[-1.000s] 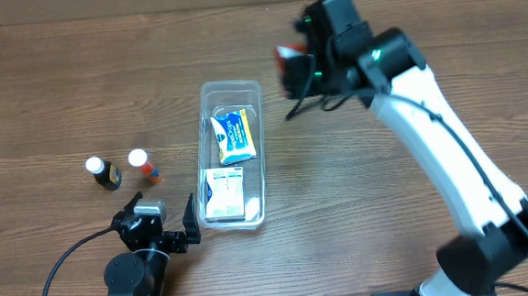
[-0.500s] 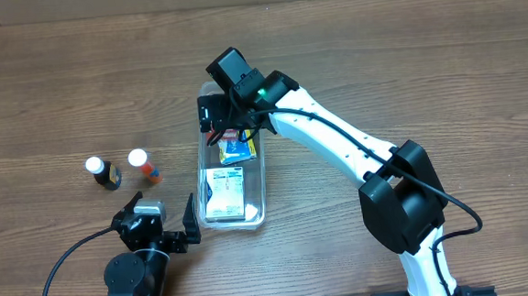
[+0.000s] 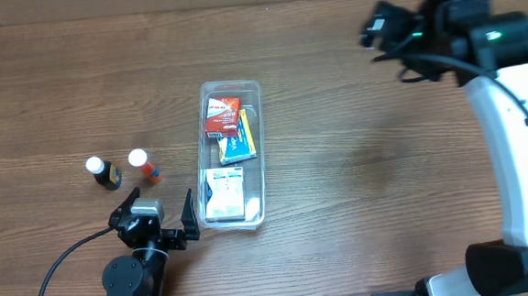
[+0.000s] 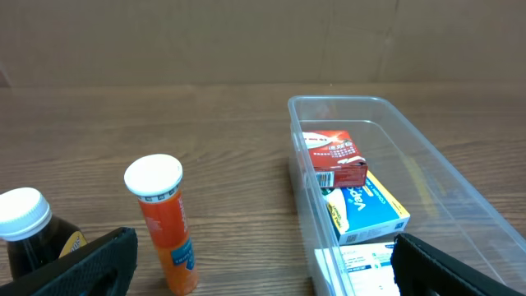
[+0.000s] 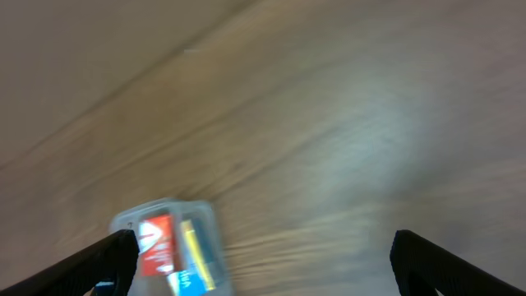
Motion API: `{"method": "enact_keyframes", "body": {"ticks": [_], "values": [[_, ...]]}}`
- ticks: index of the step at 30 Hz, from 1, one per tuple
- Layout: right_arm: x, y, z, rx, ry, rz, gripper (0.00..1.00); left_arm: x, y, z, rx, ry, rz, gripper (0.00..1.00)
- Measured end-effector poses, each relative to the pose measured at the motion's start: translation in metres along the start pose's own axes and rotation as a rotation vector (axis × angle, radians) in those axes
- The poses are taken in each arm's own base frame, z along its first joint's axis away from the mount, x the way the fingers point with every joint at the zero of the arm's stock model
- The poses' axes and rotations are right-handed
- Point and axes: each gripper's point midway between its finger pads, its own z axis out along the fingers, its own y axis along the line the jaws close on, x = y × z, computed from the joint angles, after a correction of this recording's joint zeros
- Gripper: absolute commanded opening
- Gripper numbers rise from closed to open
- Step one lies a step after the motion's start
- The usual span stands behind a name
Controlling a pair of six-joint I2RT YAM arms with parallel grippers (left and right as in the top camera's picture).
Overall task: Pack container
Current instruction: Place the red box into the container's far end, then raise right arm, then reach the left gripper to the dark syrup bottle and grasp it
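You have three boxes in the container, mid-surface: red box, blue-yellow box, white box. Orange tube and dark bottle stand outside, left of it, so packing looks just over half done. Left claw is released and empty near them; right claw is spread and empty, far right. Nothing blocks your path.
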Motion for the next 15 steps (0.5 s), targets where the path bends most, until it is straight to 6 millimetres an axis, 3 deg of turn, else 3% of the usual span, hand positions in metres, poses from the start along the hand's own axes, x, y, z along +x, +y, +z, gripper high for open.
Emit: {"method": "enact_keyframes", "body": {"ticks": [1, 3, 6, 8, 9, 11, 13, 15], "values": [[-0.001, -0.020, 0.001, 0.039, 0.025, 0.042, 1.00, 0.000, 0.000, 0.000, 0.002, 0.002, 0.000, 1.00], [0.000, -0.039, -0.001, 0.073, 0.055, 0.085, 1.00, 0.000, -0.001, 0.000, 0.004, 0.001, 0.000, 1.00], [-0.002, -0.042, -0.001, 0.075, 0.054, 0.092, 1.00, -0.016, -0.001, -0.005, 0.001, -0.028, -0.045, 1.00], [-0.001, -0.041, -0.001, 0.071, 0.057, 0.092, 1.00, -0.060, 0.001, -0.020, -0.020, -0.110, -0.094, 1.00], [-0.002, -0.041, -0.001, 0.069, 0.055, 0.092, 1.00, -0.100, 0.007, -0.035, -0.064, -0.154, -0.107, 1.00], [-0.001, -0.041, -0.001, 0.070, 0.057, 0.092, 1.00, -0.154, 0.024, -0.045, -0.179, -0.129, -0.117, 1.00], [-0.001, -0.041, 0.000, 0.071, 0.059, 0.093, 1.00, -0.180, 0.038, -0.037, -0.280, -0.040, -0.106, 1.00], [-0.001, -0.041, 0.000, 0.071, 0.059, 0.092, 1.00, -0.186, 0.049, -0.013, -0.349, 0.125, -0.087, 1.00]]}}
